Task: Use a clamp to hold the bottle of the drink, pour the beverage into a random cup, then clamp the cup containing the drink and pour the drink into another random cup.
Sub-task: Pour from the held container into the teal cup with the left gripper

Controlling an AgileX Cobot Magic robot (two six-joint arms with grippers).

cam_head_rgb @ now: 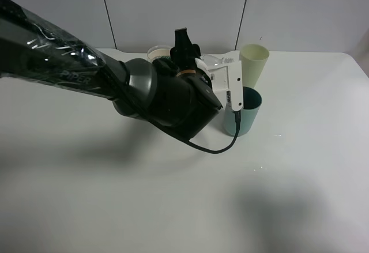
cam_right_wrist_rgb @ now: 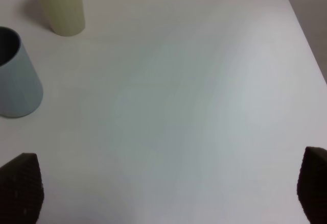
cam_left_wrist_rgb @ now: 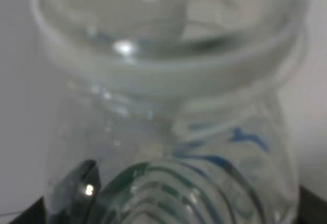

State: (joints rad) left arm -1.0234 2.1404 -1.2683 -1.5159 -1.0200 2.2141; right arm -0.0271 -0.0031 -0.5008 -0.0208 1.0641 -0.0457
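Since the bottle (cam_left_wrist_rgb: 168, 132) sits right in the mouth of the left hand (cam_left_wrist_rgb: 169, 211), and no cup shows any drink that I can make out, the task looks to be at its first pour, with the bottle held up and tipped. That pour, bottle into cup, appears to be under way, and the one from cup into cup is left to do.

Nearest the left hand, the clear bottle with its blue and green label (cam_left_wrist_rgb: 240, 142) fills almost the whole wrist view, blurred by closeness. Only the dark tips of the fingers (cam_left_wrist_rgb: 23, 218) show, one at each side of the bottle's body, so the hand is around it and not merely beside it. The fingers have hold of the plastic. From above, the bulk of the arm (cam_head_rgb: 69, 68) hides most of the bottle.

Just beyond that hand, toward the right arm's side, the blue-green cup (cam_head_rgb: 247, 113) stands upright on the bench (cam_head_rgb: 288, 178). Its inside is dark, and I cannot say whether it is dry. A little farther off, behind it, stands the taller cream cup (cam_head_rgb: 254, 61), also upright, near the first but apart from it.

Farthest from the work, the right hand (cam_right_wrist_rgb: 167, 191) hangs over bare bench with its fingers spread wide and nothing between them. Both cups show in its view, well apart from it.
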